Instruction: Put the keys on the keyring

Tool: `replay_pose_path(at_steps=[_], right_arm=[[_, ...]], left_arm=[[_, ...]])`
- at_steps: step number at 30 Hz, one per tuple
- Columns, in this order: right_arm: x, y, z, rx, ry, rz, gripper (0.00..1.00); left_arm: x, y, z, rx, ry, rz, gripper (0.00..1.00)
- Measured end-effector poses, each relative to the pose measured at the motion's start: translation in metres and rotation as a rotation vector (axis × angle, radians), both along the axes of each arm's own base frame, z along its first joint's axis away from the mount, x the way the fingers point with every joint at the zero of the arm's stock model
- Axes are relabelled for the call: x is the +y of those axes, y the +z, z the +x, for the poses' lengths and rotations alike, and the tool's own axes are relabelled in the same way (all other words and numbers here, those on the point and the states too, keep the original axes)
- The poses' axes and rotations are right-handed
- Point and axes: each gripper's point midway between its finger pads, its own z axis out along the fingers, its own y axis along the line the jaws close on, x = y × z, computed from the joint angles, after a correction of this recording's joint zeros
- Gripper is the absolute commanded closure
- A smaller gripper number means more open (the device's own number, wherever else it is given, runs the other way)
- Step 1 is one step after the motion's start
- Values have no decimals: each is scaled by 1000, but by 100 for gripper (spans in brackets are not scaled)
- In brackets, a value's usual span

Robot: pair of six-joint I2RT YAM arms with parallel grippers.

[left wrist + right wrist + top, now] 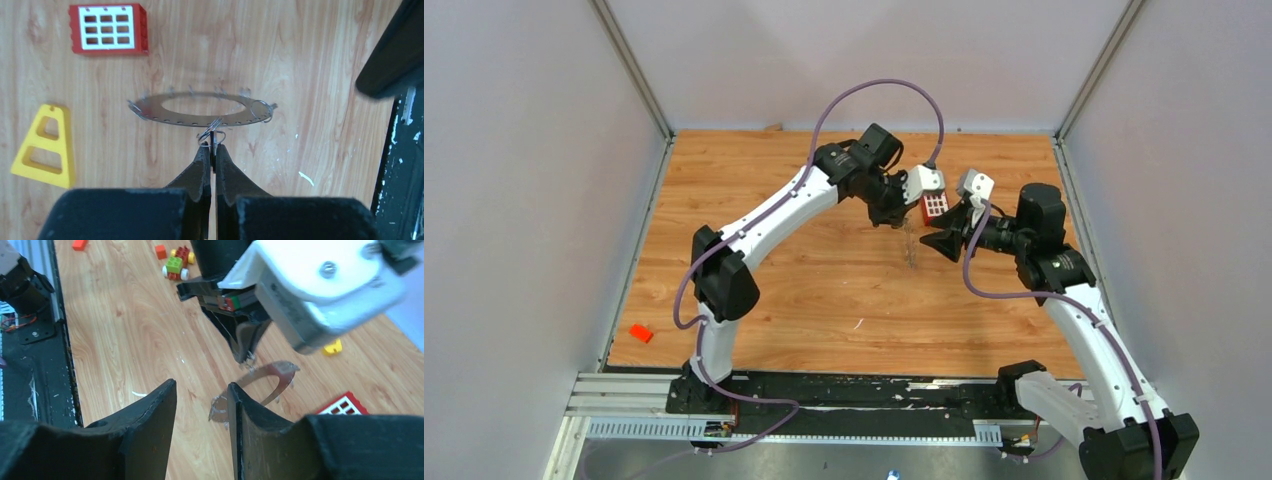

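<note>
The keyring, a flat grey ring with a notched rim, hangs tilted well above the wood and casts a shadow. My left gripper is shut on a small wire loop on the ring's near rim. Another wire loop sits on the ring's right rim. In the right wrist view the keyring shows beyond my right gripper, which is open and holds nothing; the left fingers come down onto the ring's far rim. From above, the two grippers face each other at mid-table.
A red keypad block lies beyond the ring, and a yellow triangular frame lies to its left. A small pile of bricks sits farther off. An orange brick lies near the table's left edge. Black rails run along the near edge.
</note>
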Motion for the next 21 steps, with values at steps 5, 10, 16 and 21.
replay_pose_path(at_steps=[5,10,16,21], right_arm=[[-9,-9,2,16,-47,-38,58],[-12,-11,3,16,-64,-54,58],[-14,-13,5,9,-77,-62,59],[-15,-14,5,7,-81,-65,59]], left_arm=[[26,-57,-15,97,7,112,100],[68,-125,-45,235,10,301,100],[106,-164,-72,331,21,448,100],[129,-181,-89,387,32,531,98]])
